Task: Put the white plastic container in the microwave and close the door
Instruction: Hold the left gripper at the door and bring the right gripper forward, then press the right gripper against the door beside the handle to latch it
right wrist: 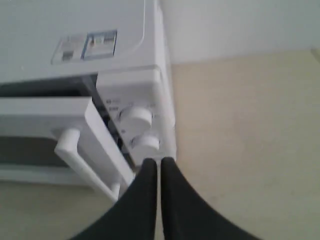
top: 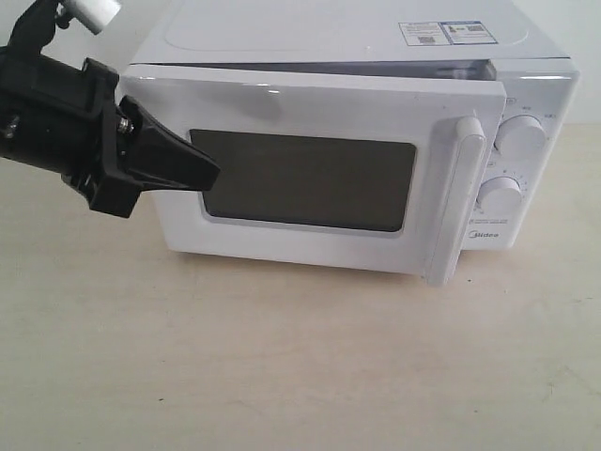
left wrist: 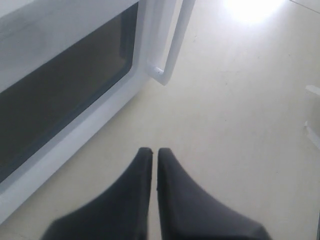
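The white microwave (top: 376, 42) stands at the back of the table, and its door (top: 310, 103) with the dark window is slightly ajar, a dark gap showing along its top. My left gripper (top: 211, 172) is shut and empty, its tips at the left edge of the door's window. In the left wrist view the shut left gripper (left wrist: 151, 150) hovers over the table beside the door (left wrist: 60, 100). My right gripper (right wrist: 158, 160) is shut and empty above the table, near the microwave's knobs (right wrist: 135, 117). The white plastic container is hidden.
The door's vertical bar handle (top: 455, 202) sticks out toward the front. Two round knobs (top: 521, 134) sit on the control panel at the right. A sticker (top: 446, 33) lies on the microwave's top. An unclear white object (left wrist: 312, 115) shows at the left wrist view's edge.
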